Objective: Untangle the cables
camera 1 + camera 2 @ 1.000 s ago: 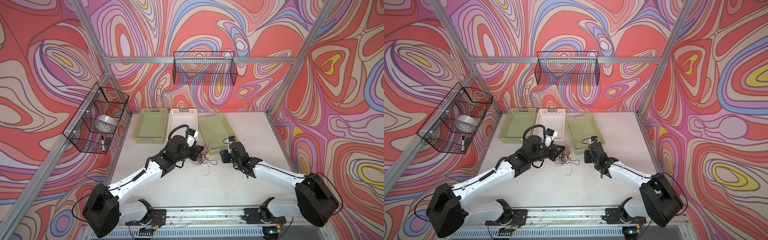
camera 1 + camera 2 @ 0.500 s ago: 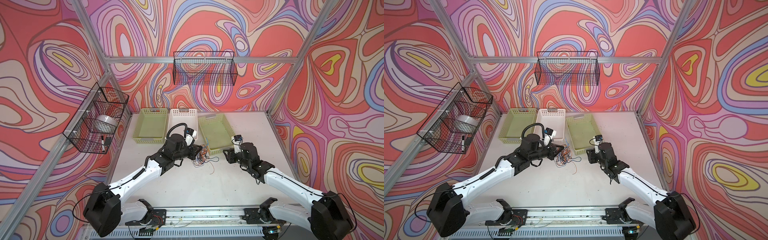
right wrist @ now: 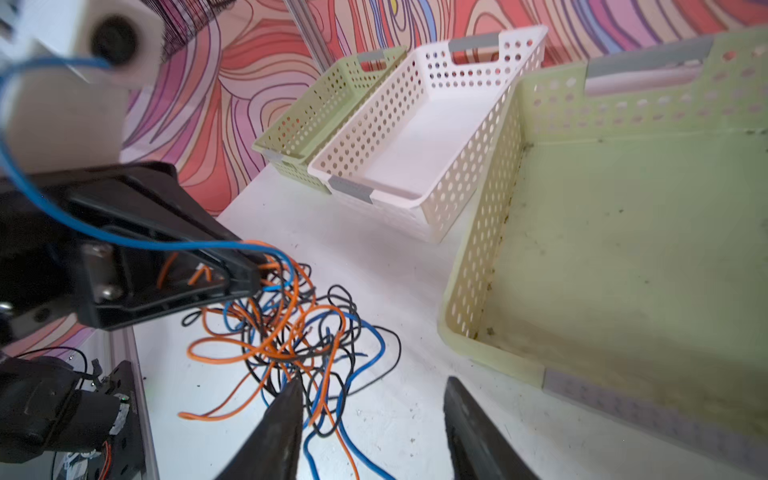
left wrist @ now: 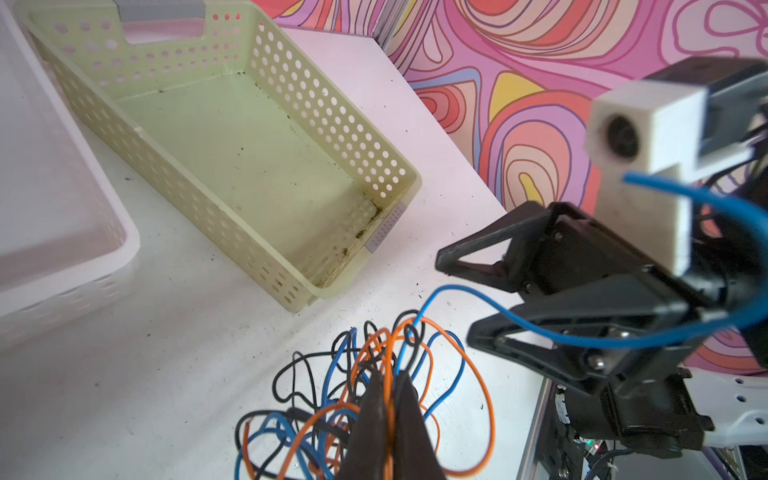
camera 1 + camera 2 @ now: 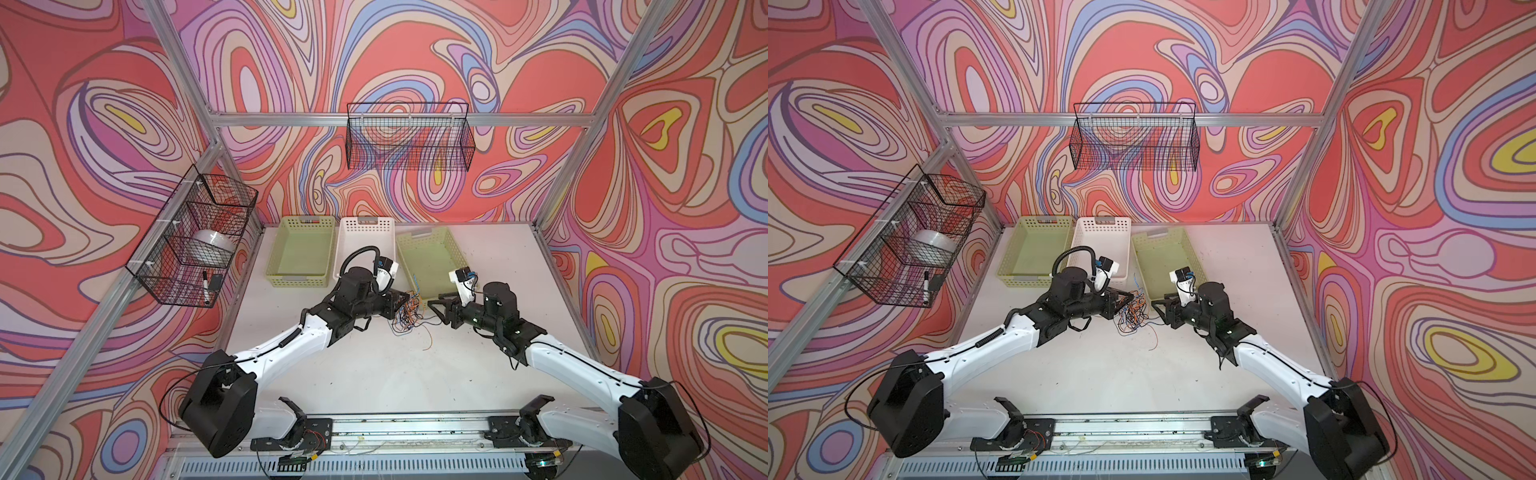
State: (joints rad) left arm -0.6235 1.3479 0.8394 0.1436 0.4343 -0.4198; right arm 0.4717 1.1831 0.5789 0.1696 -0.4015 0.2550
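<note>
1. Left gripper (image 4: 390,378): clamped on the cables (image 5: 408,319), an orange one between its tips.
2. Right gripper (image 3: 372,388): jaws apart, empty, just beside the tangle.
3. Cables: hanging from the left gripper, before the green basket (image 5: 432,266).

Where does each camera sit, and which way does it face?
Both top views: overhead, looking down and back at the table; left arm and right arm whole, left gripper and right gripper flanking the cables.
Left wrist: on the left arm, looking along its shut fingers, clamped on cables, toward the open right gripper and green basket.
Right wrist: on the right arm, looking past its open fingers toward the left gripper and white basket.
Shared: both wrist views show the cables and that green basket.
</note>
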